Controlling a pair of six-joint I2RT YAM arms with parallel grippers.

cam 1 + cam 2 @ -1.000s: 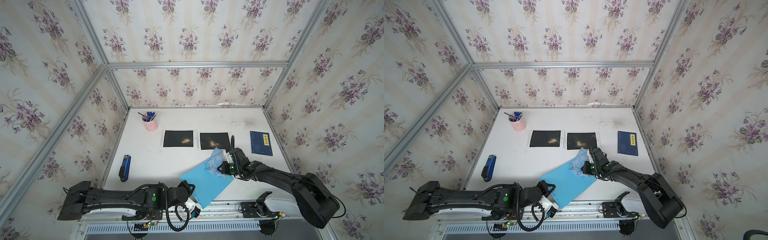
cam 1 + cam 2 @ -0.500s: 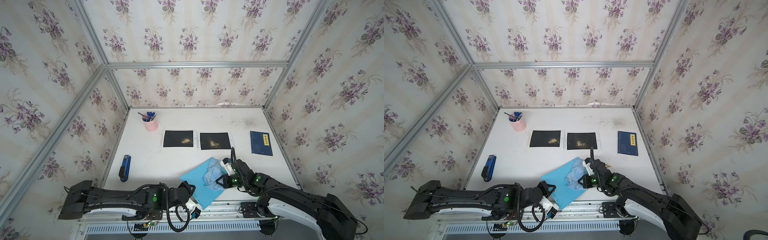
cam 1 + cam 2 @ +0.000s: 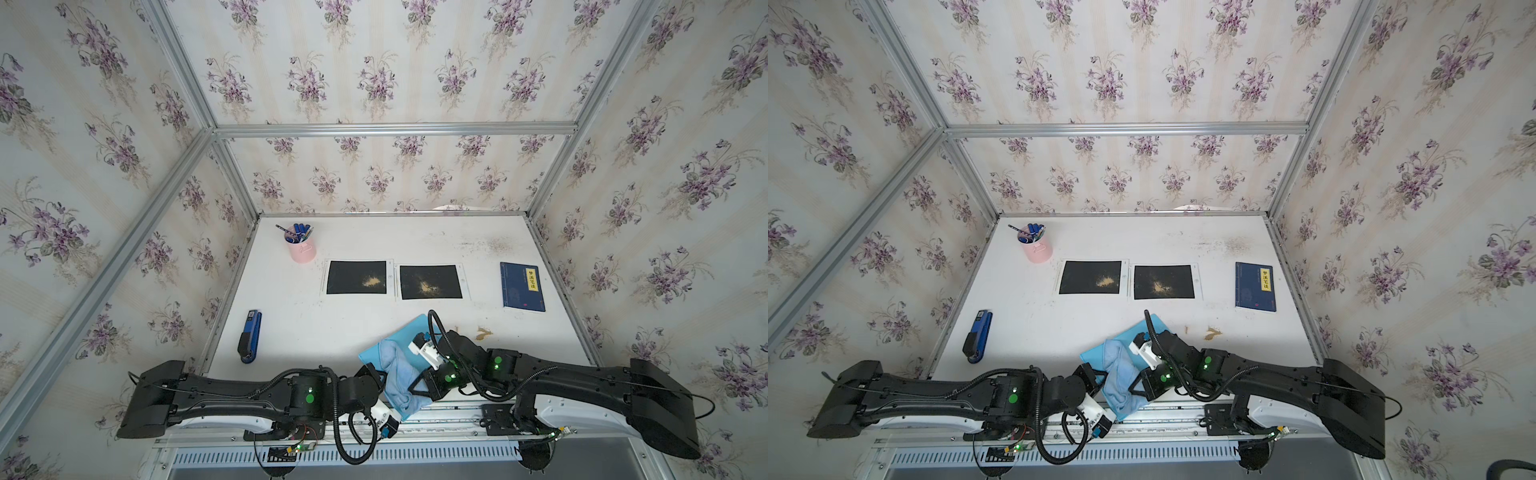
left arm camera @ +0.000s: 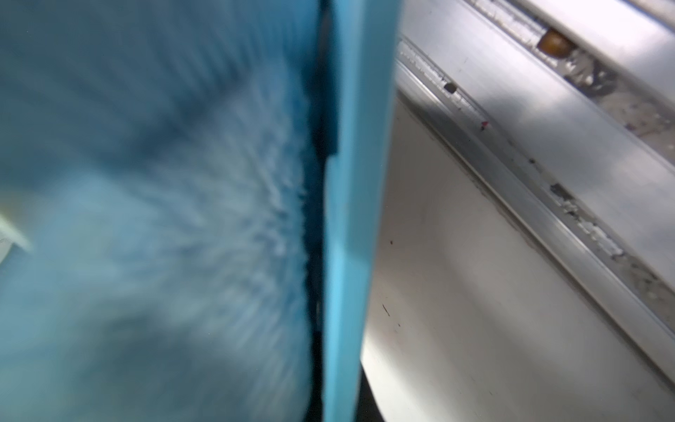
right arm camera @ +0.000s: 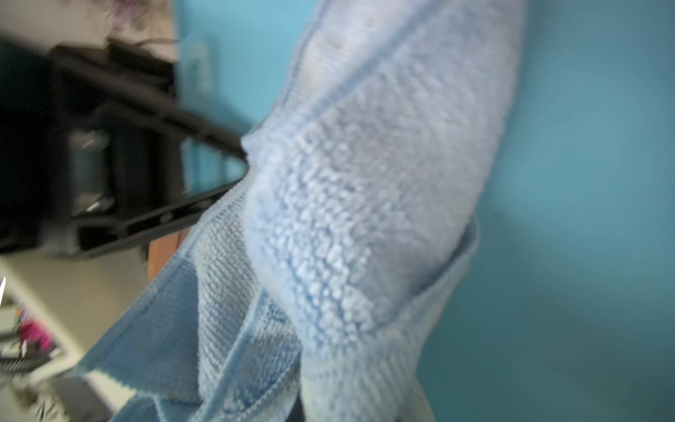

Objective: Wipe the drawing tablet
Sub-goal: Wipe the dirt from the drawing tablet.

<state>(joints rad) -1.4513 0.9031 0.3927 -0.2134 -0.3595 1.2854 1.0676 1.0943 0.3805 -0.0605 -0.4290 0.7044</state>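
Cloth (image 3: 395, 374) dragged nearer, right fingers (image 5: 204, 133) pinching it, left fingers (image 3: 373, 372) clamping tablet (image 3: 409, 332), stapler (image 3: 250, 336) aside.

The dark blue rectangular book (image 3: 522, 286) bears a narrow yellow paper label (image 3: 531, 279) with four black Chinese characters stacked vertically, apparently 梦溪笔谈. The blue-and-black stapler (image 3: 249, 337) carries a small sticker, too small to read.

Worktop (image 3: 1059, 324), front edge: blue drawing tablet (image 3: 1136, 332) under pale cloth (image 3: 1117, 374), right tool (image 3: 1130, 388) pinching cloth. Behind: stapler (image 3: 978, 337), pen cup (image 3: 1037, 250), two black mats (image 3: 1090, 277), book (image 3: 1255, 286).
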